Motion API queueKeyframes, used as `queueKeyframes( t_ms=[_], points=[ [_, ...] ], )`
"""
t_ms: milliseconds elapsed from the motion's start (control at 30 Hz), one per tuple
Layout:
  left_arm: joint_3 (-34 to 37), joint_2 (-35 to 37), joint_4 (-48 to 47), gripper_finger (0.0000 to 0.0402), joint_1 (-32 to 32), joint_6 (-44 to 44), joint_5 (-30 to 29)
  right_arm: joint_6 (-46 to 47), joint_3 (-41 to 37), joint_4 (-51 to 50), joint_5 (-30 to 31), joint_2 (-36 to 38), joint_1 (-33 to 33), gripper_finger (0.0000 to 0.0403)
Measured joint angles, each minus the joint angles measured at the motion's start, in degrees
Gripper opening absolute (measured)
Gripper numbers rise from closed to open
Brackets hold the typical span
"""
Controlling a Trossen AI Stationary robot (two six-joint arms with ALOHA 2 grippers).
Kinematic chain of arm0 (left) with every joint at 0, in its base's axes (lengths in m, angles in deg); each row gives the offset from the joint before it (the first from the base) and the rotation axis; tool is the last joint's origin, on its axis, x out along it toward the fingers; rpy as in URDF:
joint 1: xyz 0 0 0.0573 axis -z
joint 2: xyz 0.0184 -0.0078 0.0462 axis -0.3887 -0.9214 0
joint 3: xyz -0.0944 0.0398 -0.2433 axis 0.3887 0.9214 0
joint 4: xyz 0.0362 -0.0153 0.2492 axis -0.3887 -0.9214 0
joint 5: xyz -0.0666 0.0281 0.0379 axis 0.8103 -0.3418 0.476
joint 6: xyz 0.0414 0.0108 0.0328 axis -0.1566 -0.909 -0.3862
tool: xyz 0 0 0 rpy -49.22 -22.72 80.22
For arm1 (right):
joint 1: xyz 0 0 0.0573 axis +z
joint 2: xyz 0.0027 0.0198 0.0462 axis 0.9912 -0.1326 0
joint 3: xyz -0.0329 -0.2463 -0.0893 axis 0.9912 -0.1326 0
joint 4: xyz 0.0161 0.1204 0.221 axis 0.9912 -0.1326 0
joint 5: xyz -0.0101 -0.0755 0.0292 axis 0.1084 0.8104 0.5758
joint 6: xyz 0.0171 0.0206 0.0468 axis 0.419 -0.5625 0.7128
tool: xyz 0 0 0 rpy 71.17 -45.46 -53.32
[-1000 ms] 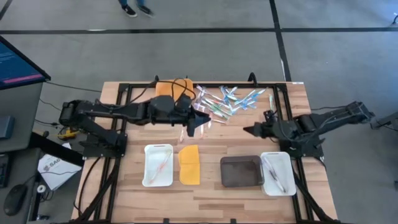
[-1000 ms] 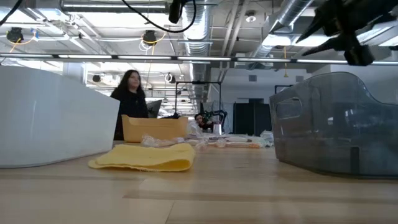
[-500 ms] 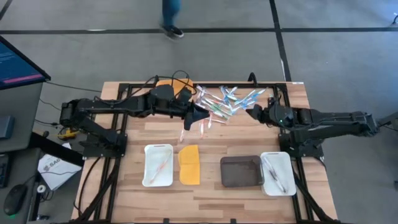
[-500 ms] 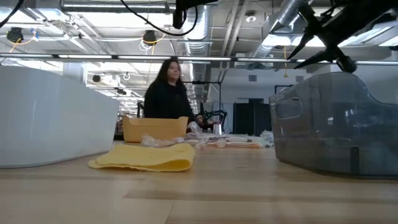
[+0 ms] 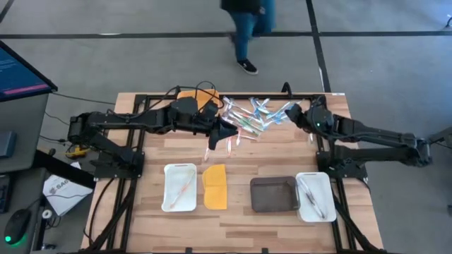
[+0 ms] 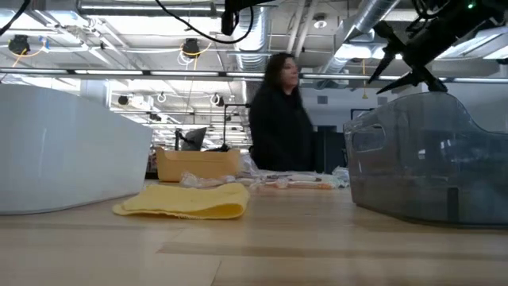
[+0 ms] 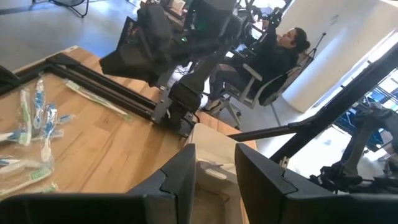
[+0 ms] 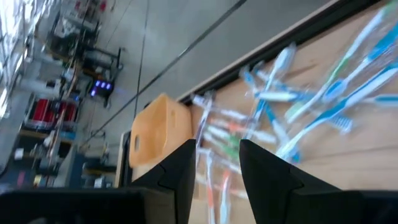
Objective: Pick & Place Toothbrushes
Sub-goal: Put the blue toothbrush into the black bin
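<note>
The toothbrushes (image 5: 254, 113) lie in a loose heap on the wood near the table's far edge; the right wrist view shows the blue, green and pink toothbrushes (image 8: 298, 106) ahead of the fingers. My right gripper (image 5: 292, 117) hovers open at the heap's right side, above the table, and touches nothing (image 8: 216, 168). My left gripper (image 5: 226, 132) stands open at the heap's near left side, nothing between its fingers (image 7: 214, 177). One pink toothbrush (image 5: 185, 185) lies in the left white tray (image 5: 169, 201); a pale one (image 5: 311, 194) lies in the right white tray (image 5: 323, 212).
A folded yellow cloth (image 5: 215, 187) lies between the left white tray and a dark tray (image 5: 274, 206). An orange box (image 5: 192, 97) stands at the far edge, left of the heap. Black frame rails (image 5: 311, 99) border the table. A person (image 5: 244, 28) walks beyond the far edge.
My right gripper has swung from the table's middle right toward the far edge, up to the right side of the toothbrush heap, staying open. My left gripper has hardly moved. A person has walked past behind the table.
</note>
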Motion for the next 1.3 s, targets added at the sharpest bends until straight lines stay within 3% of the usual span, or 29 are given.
queueKeyframes(
  t_ms=[400, 900, 1300],
  points=[
    [0.0, 0.5, -0.8, 0.0108, -2.4, -1.5, 2.2, 1.2, 0.0, -3.1, -9.6, -7.3, -9.9, 0.0120],
    [-0.1, 5.2, -11.4, 0.0108, -3.8, -4.5, 2.5, -14.9, 0.0, -1.7, -18.3, -17.4, -17.0, 0.0120],
    [0.0, 7.5, -12.7, 0.0108, -3.8, -7.3, 0.4, -15.7, 0.0, -1.3, -31.7, -24.4, -23.9, 0.0120]
  ],
)
